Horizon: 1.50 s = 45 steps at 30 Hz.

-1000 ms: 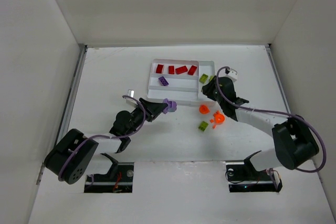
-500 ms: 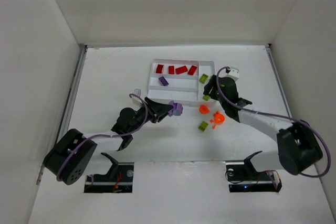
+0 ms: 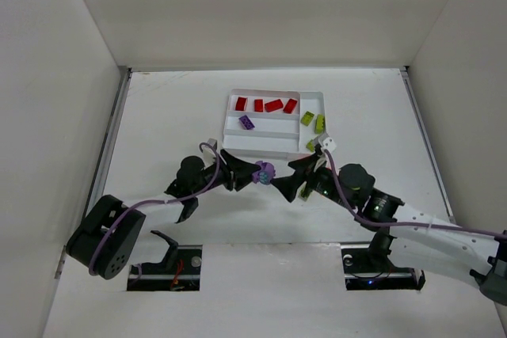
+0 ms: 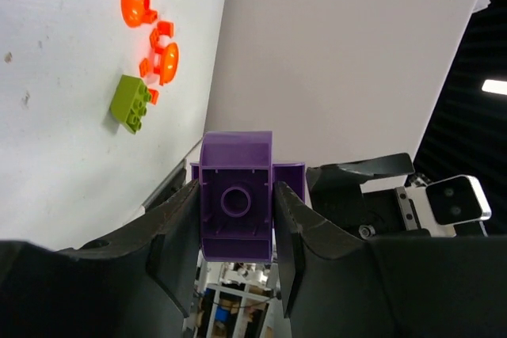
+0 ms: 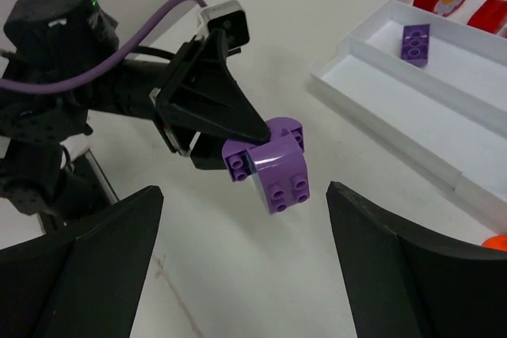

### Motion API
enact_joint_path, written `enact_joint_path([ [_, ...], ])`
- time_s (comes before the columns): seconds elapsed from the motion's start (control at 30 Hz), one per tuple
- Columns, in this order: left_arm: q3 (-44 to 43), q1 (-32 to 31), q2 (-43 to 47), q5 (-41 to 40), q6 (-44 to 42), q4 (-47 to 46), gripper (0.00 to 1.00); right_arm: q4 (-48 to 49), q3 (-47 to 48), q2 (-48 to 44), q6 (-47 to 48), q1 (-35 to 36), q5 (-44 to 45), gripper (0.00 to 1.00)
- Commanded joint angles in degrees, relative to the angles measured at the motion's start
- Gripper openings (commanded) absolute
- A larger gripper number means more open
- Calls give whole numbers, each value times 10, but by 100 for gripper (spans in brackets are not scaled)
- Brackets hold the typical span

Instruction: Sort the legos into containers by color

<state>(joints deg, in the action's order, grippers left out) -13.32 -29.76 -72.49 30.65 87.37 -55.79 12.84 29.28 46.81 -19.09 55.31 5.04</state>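
My left gripper (image 3: 257, 172) is shut on a purple lego (image 3: 265, 171), held above the table just in front of the white tray (image 3: 269, 148). In the left wrist view the lego (image 4: 235, 199) sits squeezed between both fingers. My right gripper (image 3: 285, 181) faces it with its jaws wide open; the lego (image 5: 276, 165) hangs between and just beyond them, untouched. The tray holds several red legos (image 3: 265, 104), one purple brick (image 3: 247, 123) and three yellow-green bricks (image 3: 314, 124). Orange pieces (image 4: 150, 29) and a yellow-green brick (image 4: 131, 103) lie on the table.
White walls enclose the table on three sides. The two arms meet nose to nose in the middle, in front of the tray's near wall (image 5: 380, 120). My right arm hides most of the loose orange pieces and part of the loose yellow-green brick in the top view.
My right gripper left a yellow-green brick in the crosswise slot, opened wide and swung back left to face the purple lego. My left gripper carried that lego slightly right.
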Motion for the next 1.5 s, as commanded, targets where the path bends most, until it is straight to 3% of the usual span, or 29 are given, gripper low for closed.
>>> enact_joint_path([
  [0.0,-27,-2,9,49,23,-15,14,-7,10,14,28,3,-59,91],
  [0.13,-29,-10,9,62,30,-16,14,-22,26,42,42,10,-75,91],
  [0.27,-29,-25,9,62,31,-20,14,-27,41,73,46,10,-68,85],
  [0.53,-34,-28,4,66,32,-23,14,-5,56,122,47,25,-69,57],
  [0.7,-35,-25,3,66,29,-22,14,-3,59,134,42,25,-59,34],
  [0.8,-35,-20,1,69,26,-25,13,15,51,124,33,20,-42,28],
  [0.93,-31,-5,-3,63,21,-25,13,18,34,88,25,17,-21,25],
  [1.23,-18,132,28,74,-11,-19,11,16,0,1,3,-34,5,26],
  [1.3,-22,125,28,58,-28,-16,12,25,8,21,-9,-54,19,26],
  [1.47,-33,85,10,20,-68,-15,12,70,78,177,-38,-97,88,27],
])
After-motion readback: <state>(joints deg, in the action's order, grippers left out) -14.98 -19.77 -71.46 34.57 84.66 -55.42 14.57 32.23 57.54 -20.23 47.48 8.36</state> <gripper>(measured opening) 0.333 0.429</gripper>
